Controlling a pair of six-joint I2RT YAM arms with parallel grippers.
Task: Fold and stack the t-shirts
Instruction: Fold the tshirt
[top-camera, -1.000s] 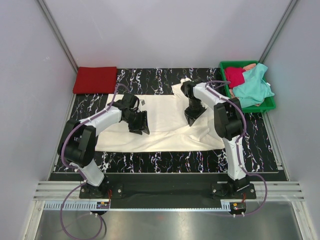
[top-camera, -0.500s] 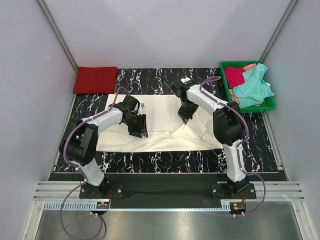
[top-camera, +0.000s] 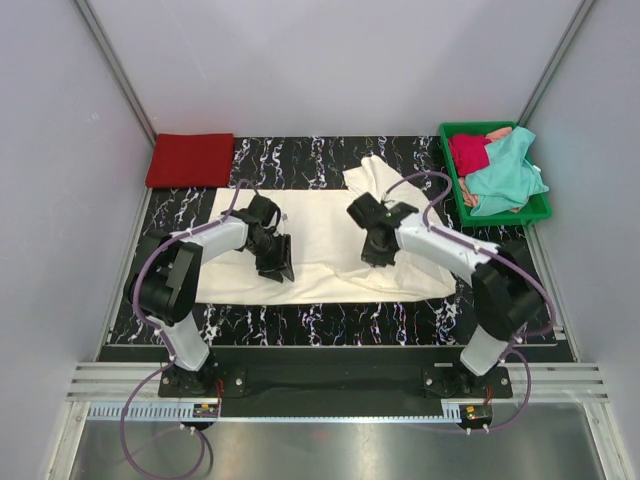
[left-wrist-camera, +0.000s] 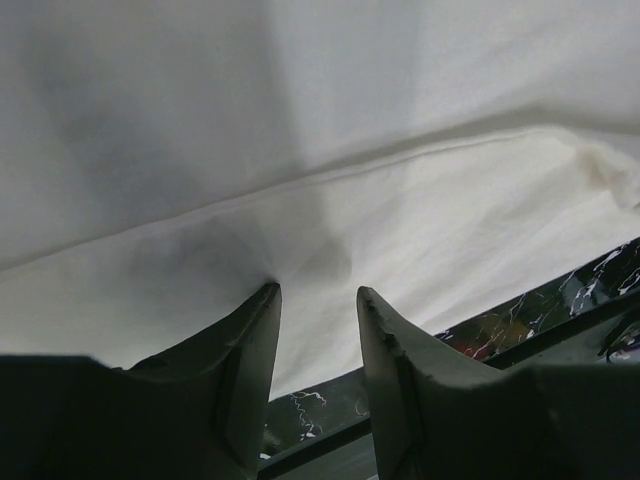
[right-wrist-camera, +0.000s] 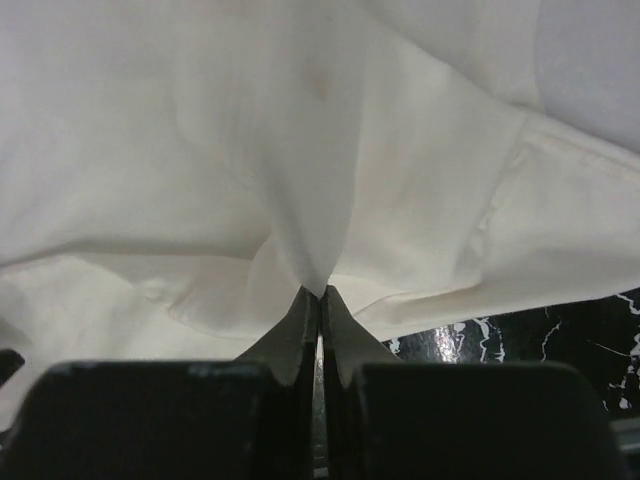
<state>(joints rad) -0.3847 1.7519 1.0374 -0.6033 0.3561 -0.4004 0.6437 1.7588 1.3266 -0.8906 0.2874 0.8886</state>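
Standing by the rig, I see the cream-white t-shirt (top-camera: 320, 225) spread flat on the black marbled table (top-camera: 330, 320), directly under both tools. Its long axis runs side to side, from one arm across to the other. The right gripper (top-camera: 374, 252) is clenched on it. In its wrist view the jaws are pressed together on a pinch of the cloth, which rises into a small tent at the right gripper's (right-wrist-camera: 321, 290) tips, with a seamed edge lying off to that tool's right. Most of the shirt stretches away from this pinch toward the other arm. A sleeve-like flap sticks out past the right gripper on its far side, so I would guess the shoulders point to that end, though I cannot tell for certain. The left gripper (top-camera: 278, 262) is released. In its own view the left gripper's (left-wrist-camera: 318, 292) jaws stand apart with nothing between them, just above or barely touching the cloth close to the near hem, and the bare table shows just behind its fingers (left-wrist-camera: 390, 330). My judgement is that the fold turns on the right arm, since it alone has cloth and sits nearer the flap end. The left tool would need to take hold of the near edge under it before the two could carry the shirt over along its length. The folded red t-shirt (top-camera: 190, 160) lies well beyond the left gripper, outward and farther back. The teal t-shirt (top-camera: 505, 175) and crimson t-shirt (top-camera: 468, 152) sit heaped in the green tray (top-camera: 515, 216), past the right gripper on its outer side.
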